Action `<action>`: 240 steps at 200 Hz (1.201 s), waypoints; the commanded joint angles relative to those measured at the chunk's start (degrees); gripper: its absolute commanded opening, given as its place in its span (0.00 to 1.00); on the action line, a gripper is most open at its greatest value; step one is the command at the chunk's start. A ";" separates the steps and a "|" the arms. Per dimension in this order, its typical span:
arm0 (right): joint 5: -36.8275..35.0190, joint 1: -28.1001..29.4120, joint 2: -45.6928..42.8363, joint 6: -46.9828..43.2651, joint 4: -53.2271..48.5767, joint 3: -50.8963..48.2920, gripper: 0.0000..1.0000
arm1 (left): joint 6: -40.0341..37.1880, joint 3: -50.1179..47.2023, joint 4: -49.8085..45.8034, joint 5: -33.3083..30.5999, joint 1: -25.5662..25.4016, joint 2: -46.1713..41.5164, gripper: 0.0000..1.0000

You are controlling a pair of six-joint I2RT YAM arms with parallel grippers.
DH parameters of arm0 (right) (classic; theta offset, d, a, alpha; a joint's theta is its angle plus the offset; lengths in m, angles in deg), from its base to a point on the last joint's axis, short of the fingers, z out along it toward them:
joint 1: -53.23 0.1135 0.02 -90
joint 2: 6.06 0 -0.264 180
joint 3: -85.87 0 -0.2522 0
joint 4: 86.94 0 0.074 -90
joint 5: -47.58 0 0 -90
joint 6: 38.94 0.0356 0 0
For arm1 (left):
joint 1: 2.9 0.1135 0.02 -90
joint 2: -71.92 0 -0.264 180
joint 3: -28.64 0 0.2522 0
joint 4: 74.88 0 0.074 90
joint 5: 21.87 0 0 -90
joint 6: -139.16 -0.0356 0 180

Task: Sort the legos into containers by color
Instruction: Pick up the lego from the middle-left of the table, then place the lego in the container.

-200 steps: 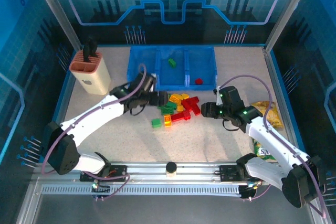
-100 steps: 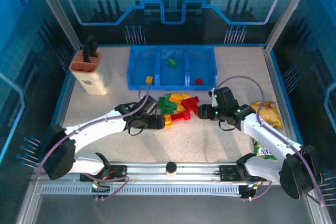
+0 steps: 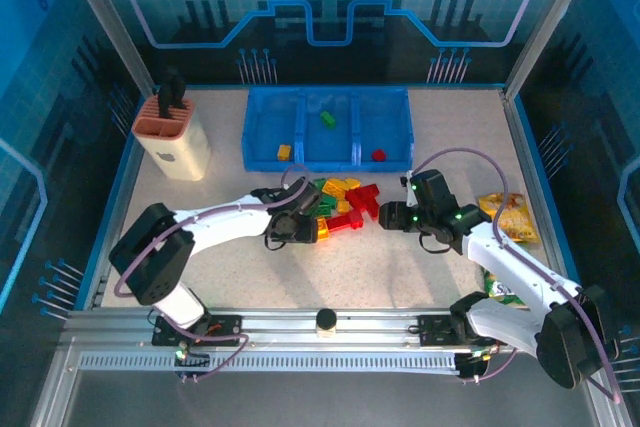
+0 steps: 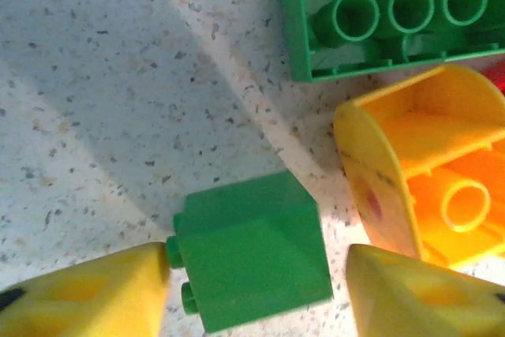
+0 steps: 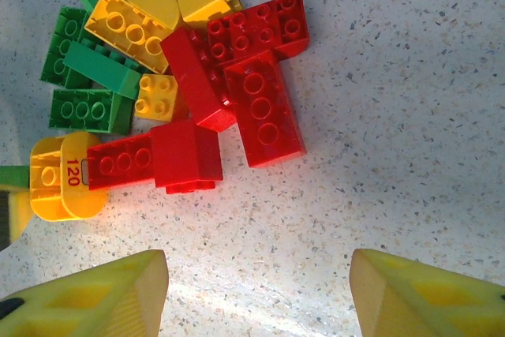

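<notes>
The legos (image 3: 342, 202) lie in a red, green and yellow pile below the containers (image 3: 328, 97), a blue tray of three bins. Single bricks sit in the bins: yellow (image 3: 284, 152), green (image 3: 327, 119) and red (image 3: 378, 155). My left gripper (image 3: 300, 229) is low at the pile's left edge. A small green brick (image 4: 252, 258) lies on the table between its fingers; the left fingertip touches the studs and a narrow gap shows on the right. My right gripper (image 5: 260, 293) stands open over bare table just short of the red bricks (image 5: 264, 112).
A beige holder (image 3: 172, 137) stands at the far left. Snack packets (image 3: 510, 215) lie by the right arm. A larger green brick (image 4: 394, 21) and an orange-yellow piece (image 4: 426, 171) lie close to the left fingers. The table's near half is free.
The left gripper came back from the left bin, where a yellow brick now lies, dropped beside the pile and narrowed its jaws around the green brick. The right gripper edged towards the pile.
</notes>
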 commanded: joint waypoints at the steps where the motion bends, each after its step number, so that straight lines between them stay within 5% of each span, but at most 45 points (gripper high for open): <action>1: -0.65 0.01 -0.60 0.08 -0.14 -0.47 0.63 | -0.70 2.58 -2.76 -2.75 -0.35 2.70 0.50; 33: -0.95 -0.37 -1.27 -0.12 -0.07 -0.78 0.63 | -0.71 3.02 -3.93 -5.33 -0.35 0.27 0.36; 89: 0.23 -0.65 -0.69 0.45 1.18 -0.91 0.62 | -6.77 14.90 -3.27 -6.65 1.81 -2.27 0.34; 131: 1.35 -0.56 -2.66 1.16 0.27 -1.62 0.62 | -10.98 29.62 -1.68 -3.41 8.43 8.25 0.34; 197: 0.49 -0.47 -9.92 2.24 -3.73 -3.34 0.62 | -14.86 52.10 -6.55 -5.50 11.48 27.51 0.35; 208: 0.64 -0.46 -10.64 2.34 -4.12 -3.41 0.62 | -15.19 53.99 -7.02 -5.89 11.69 28.83 0.42; 222: 0.77 -0.47 -11.22 2.46 -4.77 -3.39 0.62 | -14.60 55.52 -8.01 -6.75 11.67 28.92 0.72; 240: 0.68 -0.47 -11.76 2.51 -5.15 -3.71 0.63 | -14.00 52.27 -4.76 -5.75 11.12 24.86 0.80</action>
